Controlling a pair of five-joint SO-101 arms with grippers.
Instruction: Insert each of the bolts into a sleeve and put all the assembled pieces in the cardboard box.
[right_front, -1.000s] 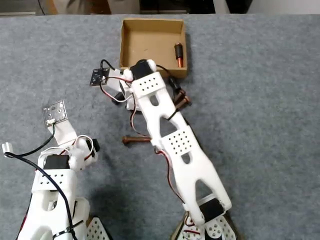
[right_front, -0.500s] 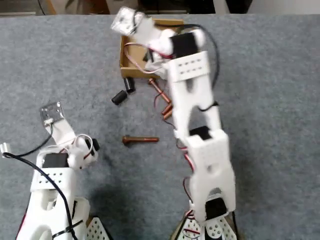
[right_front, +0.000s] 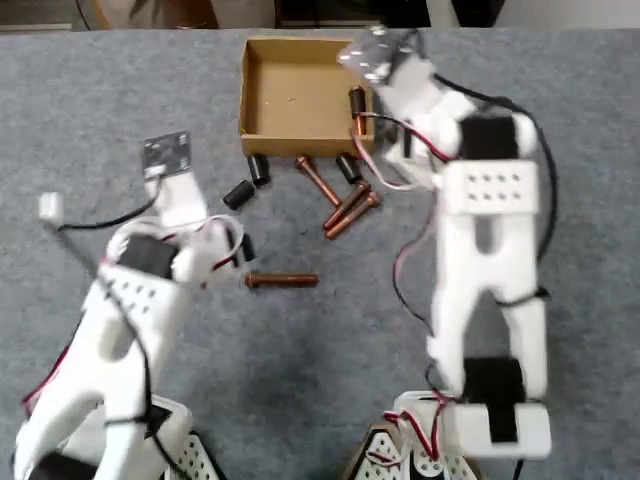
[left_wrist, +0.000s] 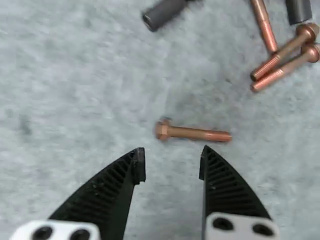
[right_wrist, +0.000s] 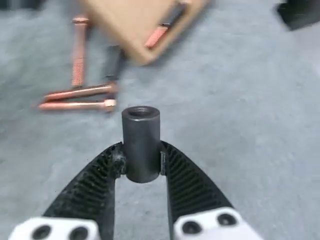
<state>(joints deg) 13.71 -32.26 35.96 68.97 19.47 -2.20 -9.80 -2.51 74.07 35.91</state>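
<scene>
While right fingers (right_wrist: 95, 185) clamp sleeve (right_wrist: 141, 137), left fingers (left_wrist: 115, 181) gape near lone bolt (left_wrist: 193, 133).

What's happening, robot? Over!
Left gripper open near lone bolt. Right gripper shut on sleeve. One assembled piece in cardboard box. Other bolts, sleeves loose beside box.

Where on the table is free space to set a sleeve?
Bare: carpet right of the right arm; between it and the left arm, nearer than the lone bolt; left of the cardboard box. Crowded: bolts and sleeves before the box.
</scene>
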